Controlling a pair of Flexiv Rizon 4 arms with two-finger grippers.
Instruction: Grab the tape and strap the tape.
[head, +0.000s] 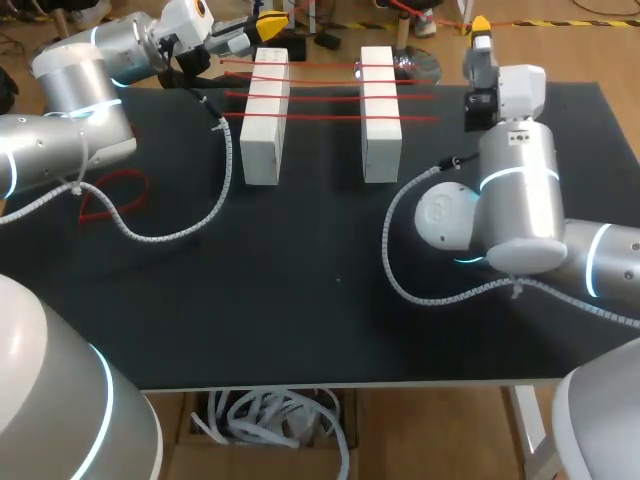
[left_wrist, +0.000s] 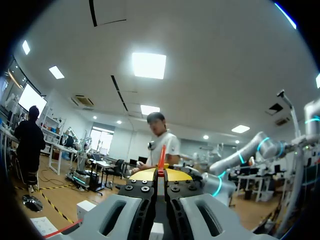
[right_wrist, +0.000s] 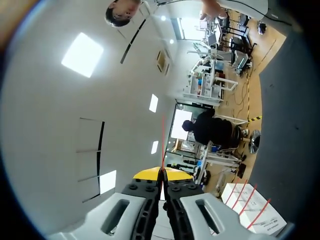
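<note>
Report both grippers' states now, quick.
Left gripper: jaws closed on the thin red tape.
Right gripper: jaws closed on the thin red tape as well.

We see a black surface (head: 300, 300) carrying two long white blocks on its far part: the left block (head: 265, 115) and the right block (head: 380, 112), parallel and well apart.
</note>
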